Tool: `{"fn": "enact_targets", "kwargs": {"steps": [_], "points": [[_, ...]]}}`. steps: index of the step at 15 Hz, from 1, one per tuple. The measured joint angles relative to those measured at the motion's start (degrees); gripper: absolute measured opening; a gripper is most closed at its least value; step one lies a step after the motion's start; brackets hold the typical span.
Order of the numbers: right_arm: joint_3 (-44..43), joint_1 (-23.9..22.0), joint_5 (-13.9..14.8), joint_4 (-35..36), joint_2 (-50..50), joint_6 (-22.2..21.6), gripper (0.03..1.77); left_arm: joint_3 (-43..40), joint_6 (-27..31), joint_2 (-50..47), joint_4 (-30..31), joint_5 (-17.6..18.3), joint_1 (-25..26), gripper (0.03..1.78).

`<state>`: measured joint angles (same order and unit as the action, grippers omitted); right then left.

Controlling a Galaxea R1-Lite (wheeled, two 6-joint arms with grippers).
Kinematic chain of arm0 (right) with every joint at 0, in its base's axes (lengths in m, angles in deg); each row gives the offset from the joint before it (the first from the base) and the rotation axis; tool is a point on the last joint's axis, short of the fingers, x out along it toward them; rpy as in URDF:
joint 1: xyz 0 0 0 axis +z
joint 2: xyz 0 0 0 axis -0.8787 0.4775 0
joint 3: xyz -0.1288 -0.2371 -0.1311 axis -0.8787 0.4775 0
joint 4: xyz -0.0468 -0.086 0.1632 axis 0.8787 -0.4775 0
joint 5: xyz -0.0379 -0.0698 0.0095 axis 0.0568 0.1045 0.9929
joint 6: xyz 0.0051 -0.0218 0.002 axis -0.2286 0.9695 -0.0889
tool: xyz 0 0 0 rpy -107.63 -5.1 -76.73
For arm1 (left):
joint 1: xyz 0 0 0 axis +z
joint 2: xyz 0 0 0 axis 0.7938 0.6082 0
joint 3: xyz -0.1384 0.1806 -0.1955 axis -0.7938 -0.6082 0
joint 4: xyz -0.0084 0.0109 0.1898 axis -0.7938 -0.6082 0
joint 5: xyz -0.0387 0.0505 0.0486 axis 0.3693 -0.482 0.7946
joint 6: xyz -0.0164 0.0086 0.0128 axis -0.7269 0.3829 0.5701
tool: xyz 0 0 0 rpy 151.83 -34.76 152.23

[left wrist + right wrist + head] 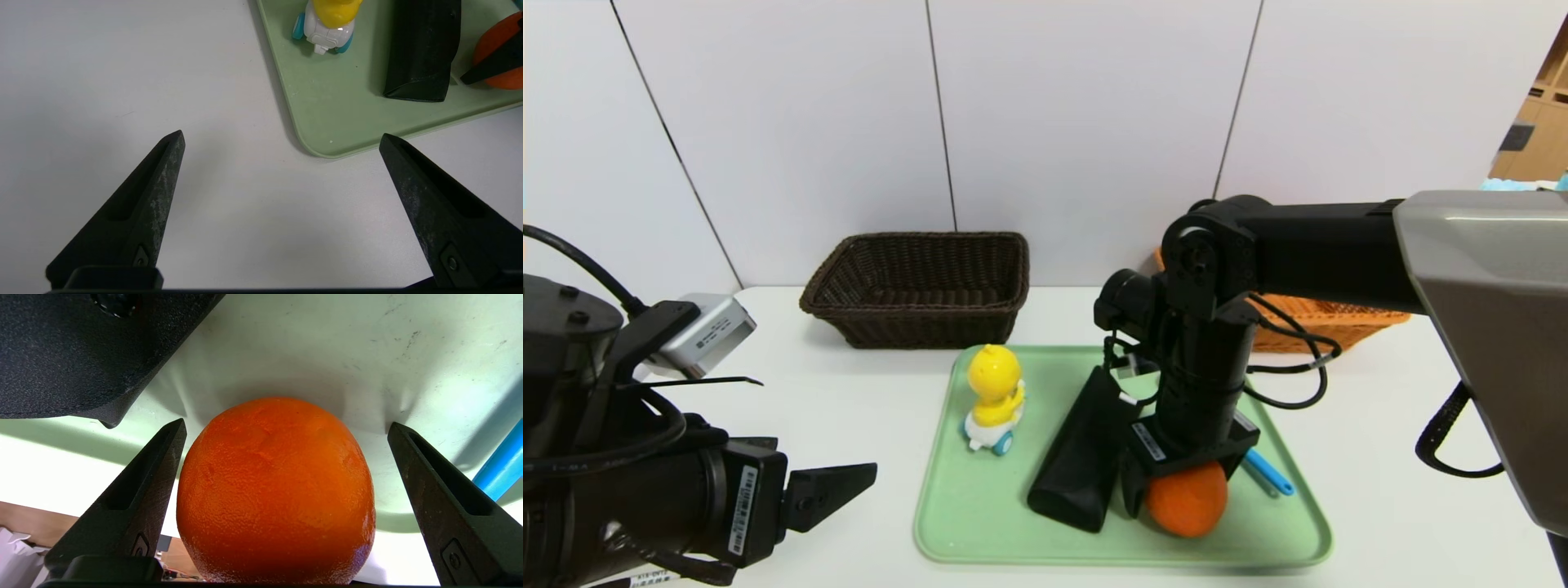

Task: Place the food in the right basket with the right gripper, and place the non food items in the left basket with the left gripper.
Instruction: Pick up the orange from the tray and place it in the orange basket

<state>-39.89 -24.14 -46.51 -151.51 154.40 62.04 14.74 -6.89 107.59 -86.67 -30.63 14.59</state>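
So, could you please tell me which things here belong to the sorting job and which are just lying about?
Job:
- orange, between the open right gripper
- duck toy
- black pouch
- blue-handled spoon
- dark basket
- orange-tan basket
- left gripper, open, parked

Lying about:
- green tray

Bright, even light is falling from above, casting soft shadows beside the green tray and under the orange, whose lower skin is catching a faint sheen. The head view is bending straight lines at its edges, and close fingers are looking slightly soft.
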Motion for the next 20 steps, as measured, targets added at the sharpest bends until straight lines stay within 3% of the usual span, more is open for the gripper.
{"fn": "enact_targets", "kwargs": {"steps": [19, 20], "points": [[2.12, 1.11, 1.1, -0.57, -2.88, -0.67, 1.7, -0.02, -0.02, -0.24, -0.09, -0.24, 0.06, 1.69], [2.15, 1.13, 1.45, -0.57, -2.93, -0.69, 1.53, -0.02, 0.0, -0.29, -0.11, -0.24, 0.06, 1.69]]}}
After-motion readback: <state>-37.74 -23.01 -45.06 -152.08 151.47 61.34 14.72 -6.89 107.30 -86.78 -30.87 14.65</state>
